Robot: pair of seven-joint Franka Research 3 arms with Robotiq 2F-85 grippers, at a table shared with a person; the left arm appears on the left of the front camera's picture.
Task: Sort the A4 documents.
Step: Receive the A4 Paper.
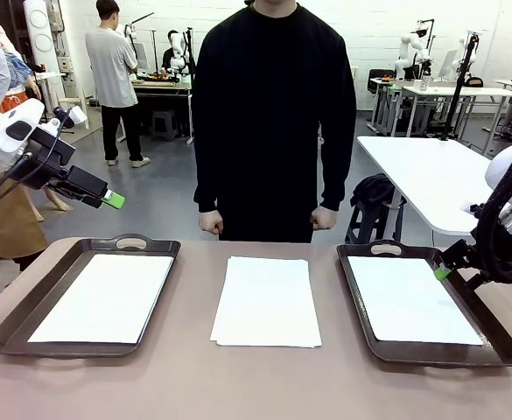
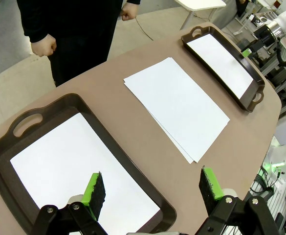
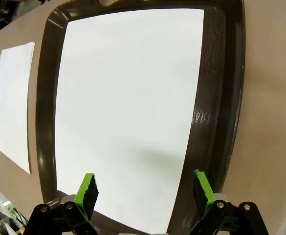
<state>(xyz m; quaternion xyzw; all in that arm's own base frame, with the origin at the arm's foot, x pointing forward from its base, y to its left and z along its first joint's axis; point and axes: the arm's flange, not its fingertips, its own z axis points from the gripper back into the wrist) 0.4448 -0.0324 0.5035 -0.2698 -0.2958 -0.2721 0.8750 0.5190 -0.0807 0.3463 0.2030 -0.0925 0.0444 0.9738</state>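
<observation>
Several plain white A4 paper sheets (image 1: 266, 301), loose stack, mid bench (image 1: 185, 376), between dark brown handled left tray (image 1: 38, 302) and right tray (image 1: 487, 324). Stack's long axis runs away from me. My left hand (image 1: 113, 200) raised above left tray's outer side, wide open, empty. My right hand (image 1: 442, 272) low over right tray's rim, open, empty; judged nearer.
</observation>
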